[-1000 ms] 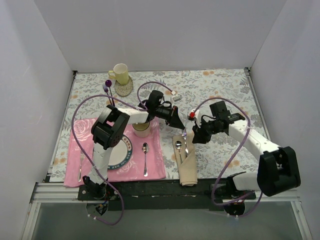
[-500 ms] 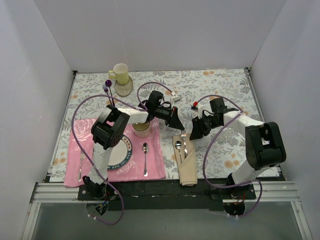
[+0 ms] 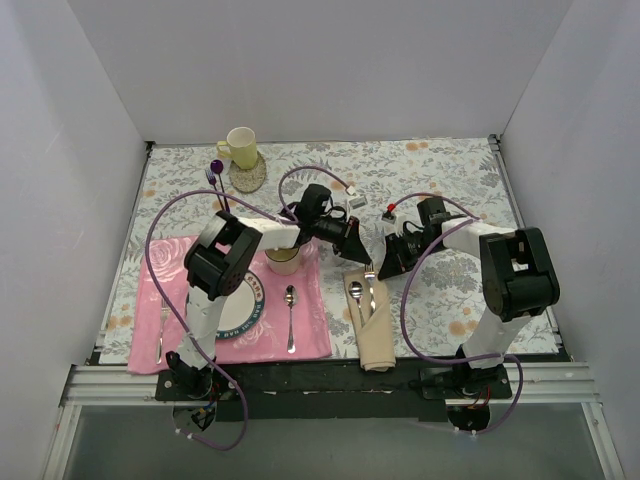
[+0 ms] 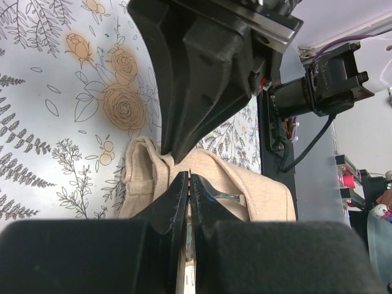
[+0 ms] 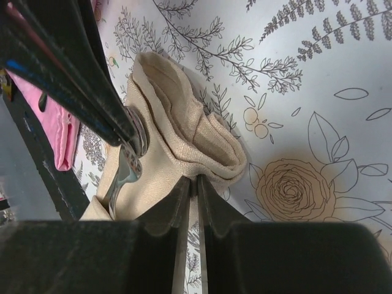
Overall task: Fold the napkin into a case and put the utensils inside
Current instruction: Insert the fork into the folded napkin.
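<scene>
One table (image 3: 450, 200) carries a grey cloth printed with ferns and roses. On its left lies one pink floral placemat (image 3: 315, 325), a rectangle, bearing one round white plate (image 3: 256, 297) with a patterned rim. There are two arms, with their two tools meeting at the middle.

One beige case (image 3: 376, 342) of coarse woven napkin lies right of the placemat, near the table's near edge. It is a narrow oblong, its long axis running near to far, its open, layered mouth toward the far side.

There are two cups: a yellow mug (image 3: 240, 146) far left and a cream cup (image 3: 283, 260) on the placemat.

Two shiny metal utensils, one spoon (image 3: 357, 293) and one fork (image 3: 370, 290), lie lengthwise in the case, heads out at the mouth.

The left tool (image 3: 358, 254) is pressed fully closed above the mouth; whether it pinches anything I cannot tell. The right tool (image 3: 384, 268) stands just beside it, its jaws drawn to a thin slit with the napkin's edge between.
</scene>
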Motion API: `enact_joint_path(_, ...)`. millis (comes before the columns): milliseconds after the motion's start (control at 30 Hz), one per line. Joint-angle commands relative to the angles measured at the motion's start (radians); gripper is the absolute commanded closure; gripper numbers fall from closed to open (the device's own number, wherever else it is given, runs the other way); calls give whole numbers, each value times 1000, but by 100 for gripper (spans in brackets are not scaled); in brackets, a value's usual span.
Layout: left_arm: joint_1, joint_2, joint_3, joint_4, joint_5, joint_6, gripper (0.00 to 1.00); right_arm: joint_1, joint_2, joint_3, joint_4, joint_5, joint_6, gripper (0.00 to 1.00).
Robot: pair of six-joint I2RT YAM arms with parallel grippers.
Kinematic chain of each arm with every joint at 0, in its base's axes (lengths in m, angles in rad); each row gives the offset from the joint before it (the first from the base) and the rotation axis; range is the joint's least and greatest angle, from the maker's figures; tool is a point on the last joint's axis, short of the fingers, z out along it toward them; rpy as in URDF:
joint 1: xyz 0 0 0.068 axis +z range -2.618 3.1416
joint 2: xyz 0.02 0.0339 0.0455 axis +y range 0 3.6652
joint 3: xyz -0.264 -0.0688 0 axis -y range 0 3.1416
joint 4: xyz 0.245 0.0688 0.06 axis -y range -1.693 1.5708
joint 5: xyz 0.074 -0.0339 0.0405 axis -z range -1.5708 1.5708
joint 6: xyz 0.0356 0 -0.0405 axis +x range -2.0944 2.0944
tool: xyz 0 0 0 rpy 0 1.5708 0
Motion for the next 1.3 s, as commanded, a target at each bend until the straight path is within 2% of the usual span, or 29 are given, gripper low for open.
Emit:
enact_joint_path(0,-17,-21,1,-8,-9,21,100,-6,15,45,18,-29,12,85)
enact_joint_path(967,-80,-62,-94,-29,-73,42,100,-15,27,51,23,-12,36,88)
enact_joint_path(1000,-80,-62,-88,-32,-75,44,98,-15,27,51,21,-11,36,88)
enact_joint_path(1033,-80,-62,-82,-44,-84,49,89,-15,27,51,21,-6,38,88)
enact_joint_path(1133,-75,-62,-48,-78,-105,64,71,-15,27,51,21,4,38,88)
enact_joint_path(1267,-43,-62,-16,-78,-104,55,61,-20,29,51,26,24,49,88)
